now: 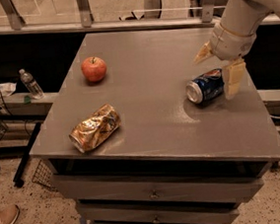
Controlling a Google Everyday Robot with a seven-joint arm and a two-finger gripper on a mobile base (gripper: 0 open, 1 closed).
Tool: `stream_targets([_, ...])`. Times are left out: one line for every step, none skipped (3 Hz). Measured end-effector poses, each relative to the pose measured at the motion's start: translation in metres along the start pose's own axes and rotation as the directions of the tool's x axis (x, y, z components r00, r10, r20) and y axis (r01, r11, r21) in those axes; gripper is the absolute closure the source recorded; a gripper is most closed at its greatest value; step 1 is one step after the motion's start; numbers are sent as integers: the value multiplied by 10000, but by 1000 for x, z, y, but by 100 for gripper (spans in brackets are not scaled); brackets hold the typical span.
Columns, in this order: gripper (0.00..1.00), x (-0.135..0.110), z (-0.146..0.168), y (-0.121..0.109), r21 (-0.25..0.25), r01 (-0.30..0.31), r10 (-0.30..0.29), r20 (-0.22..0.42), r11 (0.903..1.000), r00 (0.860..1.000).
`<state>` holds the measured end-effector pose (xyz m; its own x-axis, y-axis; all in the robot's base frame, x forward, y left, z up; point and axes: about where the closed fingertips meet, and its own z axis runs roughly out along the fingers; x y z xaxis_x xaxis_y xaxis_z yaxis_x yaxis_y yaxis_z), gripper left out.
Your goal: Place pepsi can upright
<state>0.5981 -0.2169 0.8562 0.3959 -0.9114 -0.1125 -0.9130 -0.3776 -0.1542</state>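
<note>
The dark blue pepsi can (206, 86) lies on its side on the grey table (155, 117), at the right, with its silver top facing the front left. My gripper (219, 70) hangs over the can's far right end. Its fingers are spread open: one cream fingertip (202, 53) points out behind the can, the other finger (233, 79) reaches down just right of the can. The can is not gripped.
A red apple (94, 69) stands at the table's back left. A crushed gold-orange can (95, 127) lies at the front left. The table's right edge is close to the can. A water bottle (30, 84) stands on a low shelf left of the table.
</note>
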Motion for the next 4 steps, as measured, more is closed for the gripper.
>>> stream_targets([41, 1, 6, 1, -109, -50, 52, 140, 9999, 9999])
stream_targets([65, -1, 9, 1, -164, -19, 23, 207, 9999, 9998])
stream_targets([88, -4, 12, 2, -218, 31, -26, 236, 9998, 9997])
stream_targets([100, -5, 9, 2, -145, 18, -14, 264, 9999, 9996])
